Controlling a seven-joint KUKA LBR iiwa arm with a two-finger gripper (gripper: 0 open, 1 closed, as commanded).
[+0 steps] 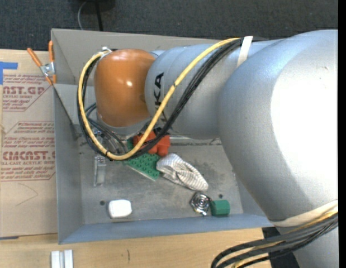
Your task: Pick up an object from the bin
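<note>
Bin [66,149] objects lie unpicked. The orange wrist cover [122,88] hangs up-left of the green flat plate [143,164], with a patterned cloth [183,173] touching the plate's right and a white block [119,207] below-left. The gripper [100,169] is left of the plate; released or clenched, I cannot tell. Judged an approach step: next it must settle over one object.

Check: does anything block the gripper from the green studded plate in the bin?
Nothing visible does. The gripper hangs over bare floor at the left of the bin, and the green studded plate lies just to its right with open floor between. The orange block and patterned cloth sit at the plate's far side.
</note>
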